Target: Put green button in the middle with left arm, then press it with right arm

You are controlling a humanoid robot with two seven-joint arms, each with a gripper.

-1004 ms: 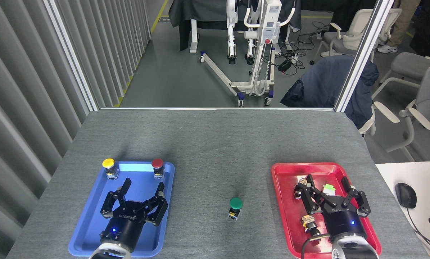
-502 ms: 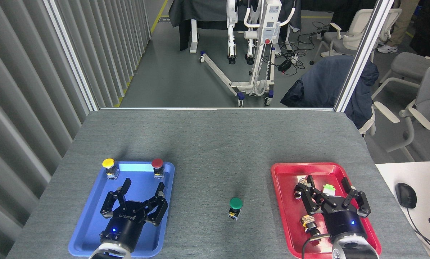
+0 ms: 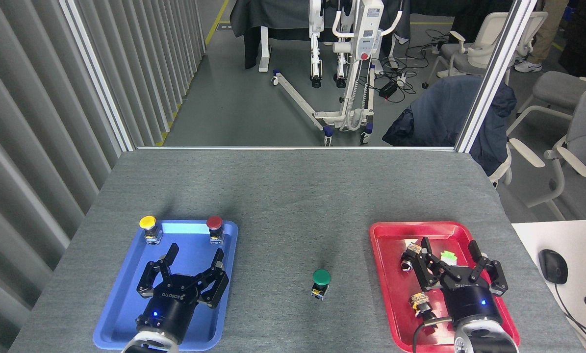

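Observation:
The green button [image 3: 320, 282] stands upright on the bare grey tabletop [image 3: 293, 196], between the two trays and near the front edge. My left gripper [image 3: 195, 253] hovers over the blue tray [image 3: 126, 304], open, nothing between its fingers. My right gripper [image 3: 449, 245], with a black cable at its wrist, hangs over the red tray [image 3: 386, 274], also open and empty. Both grippers are well apart from the button, one to its left and one to its right.
A yellow-capped button [image 3: 148, 227] and a red-capped button [image 3: 215, 228] stand at the blue tray's far edge. Small switches [image 3: 419, 301] and a light-green tipped part [image 3: 448, 255] lie in the red tray. A mouse [image 3: 552, 265] sits on a white desk at right.
The right gripper has shifted slightly to the right over the red tray. The left gripper and the green button have not moved.

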